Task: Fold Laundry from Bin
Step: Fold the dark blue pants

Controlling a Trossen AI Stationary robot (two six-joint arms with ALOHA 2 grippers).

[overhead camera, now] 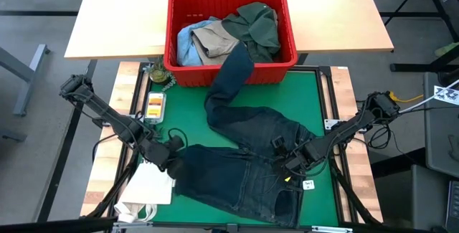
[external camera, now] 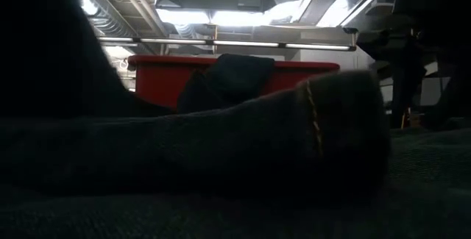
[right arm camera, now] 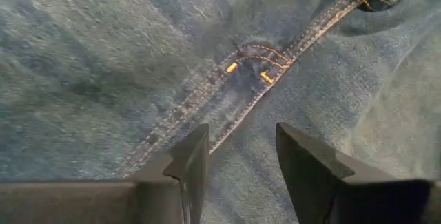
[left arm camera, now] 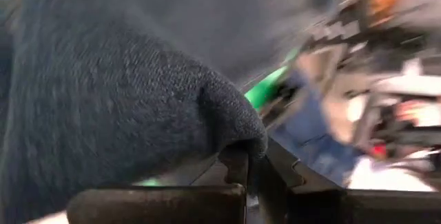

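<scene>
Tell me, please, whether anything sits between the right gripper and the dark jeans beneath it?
Nothing visible does: the right gripper hangs open directly over the dark jeans, with only bare denim and a stitched seam between its fingers.

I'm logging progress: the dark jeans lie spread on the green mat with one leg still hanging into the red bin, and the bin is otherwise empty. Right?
Not quite. The jeans do trail one leg into the red bin, but the high view shows more laundry inside: a green shirt, a tan garment and light blue denim.

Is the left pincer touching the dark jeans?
Touching. In the left wrist view, the left pincer is shut on a fold of the dark jeans, with the cloth bunched right between its fingertips.
</scene>
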